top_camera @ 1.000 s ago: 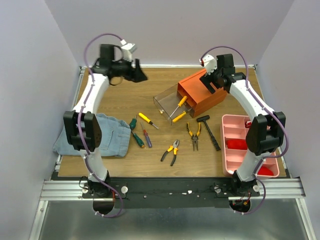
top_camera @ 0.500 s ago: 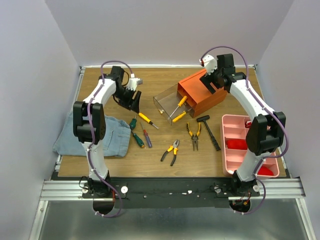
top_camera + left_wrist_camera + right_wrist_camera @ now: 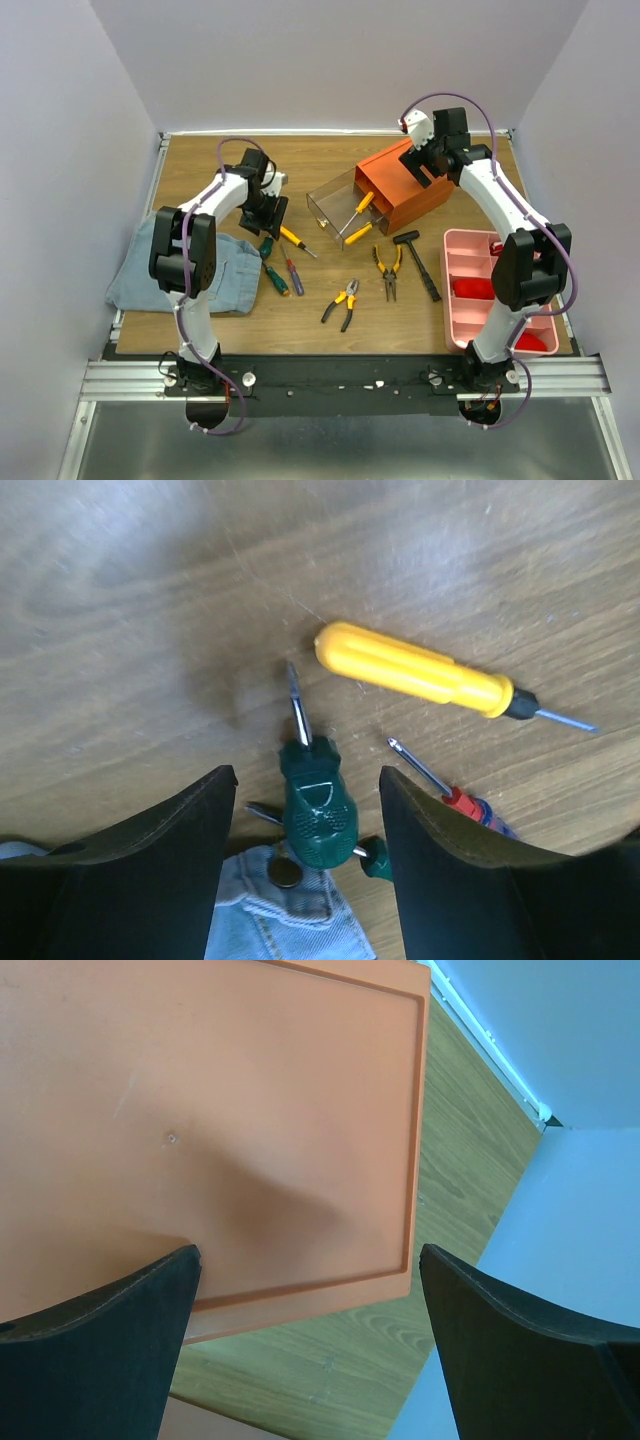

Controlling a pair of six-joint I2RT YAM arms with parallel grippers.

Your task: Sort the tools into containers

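On the top camera I see the left gripper (image 3: 270, 225) down low over the table (image 3: 200, 170). It sits right above the green screwdriver (image 3: 266, 245), at the edge of the blue cloth (image 3: 190, 275). From this view I cannot tell how its jaws stand. The yellow screwdriver (image 3: 293, 238) lies just beside it. The red-blue screwdriver (image 3: 292, 272) and a second green screwdriver (image 3: 277, 281) lie a little nearer the arm bases. The pliers (image 3: 343, 301), the second pliers (image 3: 388, 270) and the hammer (image 3: 420, 262) lie mid-table, apart from one another. The right gripper (image 3: 420, 165) hangs over the orange cabinet (image 3: 395, 190). Its clear drawer (image 3: 330, 205) is pulled out toward the left arm, with two yellow-handled tools (image 3: 362, 203) inside. A pink tray (image 3: 465, 265) sits by the right arm.

On the left wrist camera the gripper is released. Its fingers (image 3: 150, 870) stand wide apart with the green screwdriver's handle between them, a gap showing on either side. The tip points away from the camera. The yellow screwdriver lies beyond it to the right, the red-blue one is beside the right-hand finger, and the cloth shows at the handle's butt.

On the right wrist camera that gripper is likewise released and grasps nothing. Its fingers (image 3: 90, 1350) are spread, the cabinet's flat orange top fills the space between them, and bare wood shows past its edge.
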